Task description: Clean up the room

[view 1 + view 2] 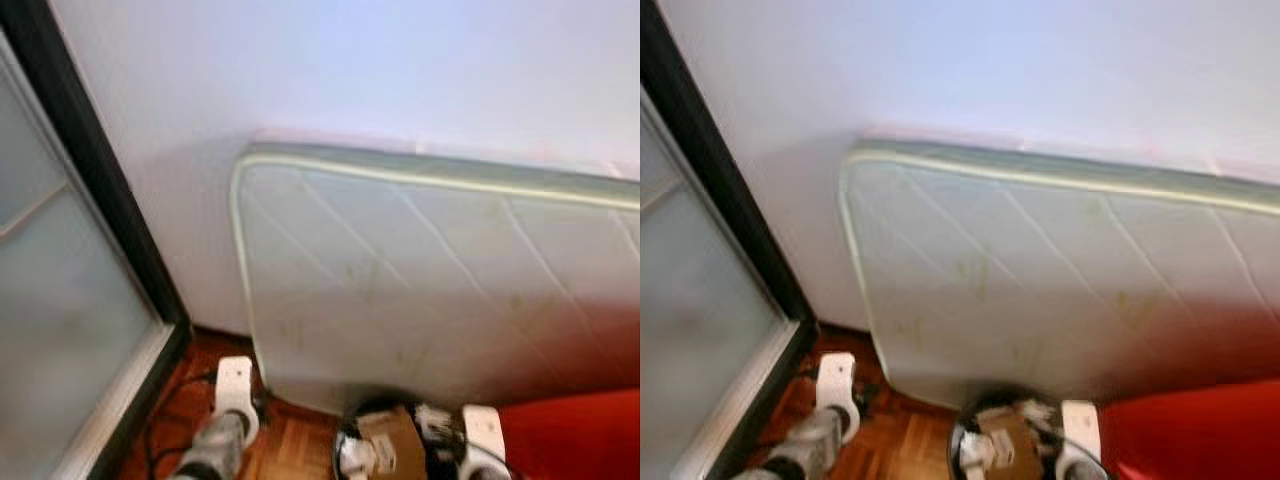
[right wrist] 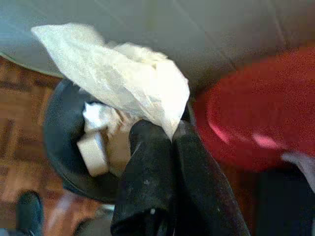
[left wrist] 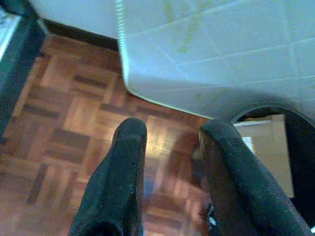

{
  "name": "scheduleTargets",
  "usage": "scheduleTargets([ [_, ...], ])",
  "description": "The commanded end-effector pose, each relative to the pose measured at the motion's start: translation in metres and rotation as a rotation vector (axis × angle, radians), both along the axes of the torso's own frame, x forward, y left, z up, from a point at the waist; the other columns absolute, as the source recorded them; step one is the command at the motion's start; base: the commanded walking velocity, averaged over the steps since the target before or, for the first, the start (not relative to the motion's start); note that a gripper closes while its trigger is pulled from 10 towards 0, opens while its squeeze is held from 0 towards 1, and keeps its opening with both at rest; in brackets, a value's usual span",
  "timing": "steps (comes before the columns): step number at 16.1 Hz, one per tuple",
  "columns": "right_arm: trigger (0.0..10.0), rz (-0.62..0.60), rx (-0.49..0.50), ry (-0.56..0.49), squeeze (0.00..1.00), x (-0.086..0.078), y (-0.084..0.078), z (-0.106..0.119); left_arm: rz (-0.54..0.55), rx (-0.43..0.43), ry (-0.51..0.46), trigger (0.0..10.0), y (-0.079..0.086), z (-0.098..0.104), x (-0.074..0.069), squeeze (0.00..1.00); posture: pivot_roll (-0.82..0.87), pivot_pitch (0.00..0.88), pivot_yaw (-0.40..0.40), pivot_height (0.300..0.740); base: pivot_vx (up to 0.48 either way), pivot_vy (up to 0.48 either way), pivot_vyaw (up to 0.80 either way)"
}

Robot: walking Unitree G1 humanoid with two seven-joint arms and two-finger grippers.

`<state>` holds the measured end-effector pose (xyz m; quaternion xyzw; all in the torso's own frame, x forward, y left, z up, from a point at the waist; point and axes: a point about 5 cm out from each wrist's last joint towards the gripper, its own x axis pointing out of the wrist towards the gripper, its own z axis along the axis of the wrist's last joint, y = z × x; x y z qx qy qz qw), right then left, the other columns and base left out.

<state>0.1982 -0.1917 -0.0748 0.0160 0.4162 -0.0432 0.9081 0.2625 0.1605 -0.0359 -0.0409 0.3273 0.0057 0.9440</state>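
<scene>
Right gripper: our right gripper (image 2: 170, 135) has its fingers pinched together on a crumpled white paper (image 2: 118, 73), held over the black bin (image 2: 61, 147).
Left gripper: our left gripper (image 3: 170, 135) has its fingers spread with nothing between them, hanging over the parquet floor (image 3: 64, 118) just beside the bin.
Bin: we see it (image 1: 350, 440) on the floor at the mattress's lower edge, already holding cardboard (image 1: 392, 445) and white scraps.
Mattress: the white quilted mattress (image 1: 440, 280) leans on its long edge against the wall (image 1: 330, 70); its rounded lower corner reaches the floor near the bin.
Left edge: a dark-framed frosted glass door (image 1: 60, 300) bounds our left, with a strip of bare parquet between it and the mattress corner.
Right edge: a red round object (image 2: 251, 113) lies just beside the bin; we cannot tell what it is.
</scene>
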Motion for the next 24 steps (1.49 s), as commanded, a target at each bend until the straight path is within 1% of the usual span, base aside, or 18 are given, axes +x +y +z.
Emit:
scheduleTargets([
  [1, 10.0, 0.000, 0.021, -0.019, 0.00, 0.001, 0.006, 0.000, 0.039, 0.030, -0.011, 10.0, 0.019, 0.000, -0.002, 0.00, 0.03, 0.000, -0.007, 0.740, 0.000, 0.000, 0.00],
  [2, 10.0, 0.008, 0.025, -0.047, 0.00, 0.003, 0.007, 0.002, 0.056, 0.047, -0.069, 10.0, 0.039, 0.010, 0.003, 0.00, 0.03, 0.000, -0.007, 0.740, 0.000, 0.000, 0.00],
  [3, 10.0, 0.009, 0.028, -0.069, 0.00, 0.004, 0.007, 0.003, 0.060, 0.046, -0.104, 10.0, 0.040, 0.016, 0.010, 0.00, 0.03, 0.000, -0.007, 0.740, 0.000, 0.000, 0.00],
  [5, 10.0, 0.058, 0.030, -0.120, 0.00, 0.008, 0.009, 0.007, 0.061, 0.034, -0.201, 10.0, 0.035, 0.034, 0.029, 0.00, 0.03, 0.000, -0.005, 0.740, 0.000, 0.000, 0.00],
  [8, 10.0, 0.099, 0.023, -0.141, 0.00, 0.010, 0.010, 0.009, 0.048, 0.028, -0.261, 10.0, 0.025, 0.046, 0.041, 0.00, 0.02, 0.000, -0.005, 0.740, 0.000, 0.000, 0.00],
  [9, 10.0, 0.109, 0.017, -0.139, 0.00, 0.010, 0.010, 0.009, 0.044, 0.028, -0.268, 10.0, 0.023, 0.047, 0.042, 0.00, 0.02, 0.000, -0.003, 0.740, 0.000, 0.000, 0.00],
  [13, 10.0, 0.110, 0.001, -0.124, 0.00, 0.008, 0.009, 0.008, 0.049, 0.028, -0.282, 10.0, 0.026, 0.047, 0.041, 0.00, 0.02, 0.000, -0.001, 0.736, 0.000, 0.000, 0.00],
  [18, 10.0, 0.100, -0.007, -0.124, 0.00, 0.007, 0.009, 0.007, 0.048, 0.022, -0.269, 10.0, 0.028, 0.042, 0.035, 0.00, 0.02, 0.000, 0.001, 0.681, 0.000, 0.000, 0.00],
  [20, 10.0, 0.089, 0.001, -0.138, 0.00, 0.008, 0.009, 0.008, 0.046, 0.021, -0.266, 10.0, 0.027, 0.041, 0.035, 0.00, 0.02, 0.000, 0.001, 0.671, 0.000, 0.000, 0.00],
  [23, 10.0, 0.055, 0.024, -0.159, 0.00, 0.008, 0.009, 0.009, 0.043, 0.022, -0.267, 10.0, 0.027, 0.041, 0.035, 0.00, 0.02, 0.000, 0.002, 0.671, 0.000, 0.000, 0.00],
  [24, 10.0, 0.068, 0.031, -0.321, 0.00, 0.054, 0.015, 0.039, 0.042, 0.023, -0.268, 10.0, 0.028, 0.041, 0.035, 0.00, 0.02, 0.000, 0.004, 0.671, 0.000, 0.000, 0.00],
])
